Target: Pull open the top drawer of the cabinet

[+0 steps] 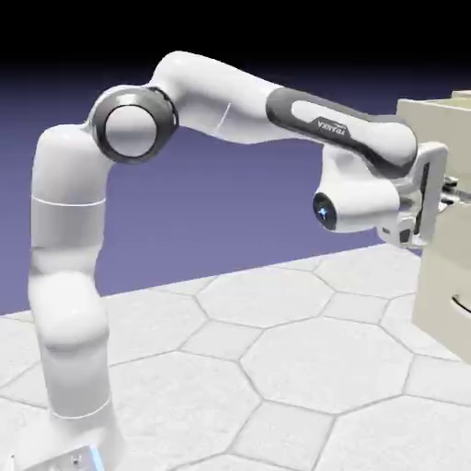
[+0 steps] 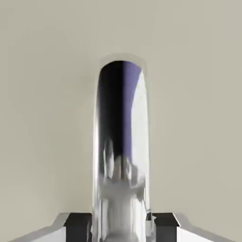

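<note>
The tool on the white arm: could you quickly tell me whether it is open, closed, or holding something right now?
Tool: closed on the thin shiny grey metal bar handle of the cream-beige top drawer.

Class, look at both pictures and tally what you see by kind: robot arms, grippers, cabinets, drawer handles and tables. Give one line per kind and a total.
Robot arms: 1, the white arm
Grippers: 1, the gripper around the shiny handle
Cabinets: 1, the cream cabinet
Drawer handles: 2, the shiny bar handle on the top drawer and a dark curved handle lower down
Tables: 0
Total: 5
</note>
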`<state>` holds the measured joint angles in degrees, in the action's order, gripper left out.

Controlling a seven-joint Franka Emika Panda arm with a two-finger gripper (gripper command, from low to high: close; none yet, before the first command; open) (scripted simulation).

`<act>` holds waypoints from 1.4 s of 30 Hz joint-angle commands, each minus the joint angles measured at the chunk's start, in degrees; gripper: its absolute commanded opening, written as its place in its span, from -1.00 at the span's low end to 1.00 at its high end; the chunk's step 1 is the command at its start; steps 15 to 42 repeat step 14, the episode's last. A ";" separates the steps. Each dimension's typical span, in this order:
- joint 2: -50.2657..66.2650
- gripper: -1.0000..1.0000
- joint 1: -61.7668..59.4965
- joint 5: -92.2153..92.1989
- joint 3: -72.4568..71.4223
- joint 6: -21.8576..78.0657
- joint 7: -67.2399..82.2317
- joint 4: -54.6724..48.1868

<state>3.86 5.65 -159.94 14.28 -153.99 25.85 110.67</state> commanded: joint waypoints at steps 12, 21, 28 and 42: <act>-18.54 1.00 -0.89 0.40 0.18 1.45 4.52 20.11; -22.69 1.00 -1.23 0.86 0.25 1.00 5.05 23.83; -22.69 1.00 -1.23 0.86 0.25 1.00 5.05 23.83; -22.69 1.00 -1.23 0.86 0.25 1.00 5.05 23.83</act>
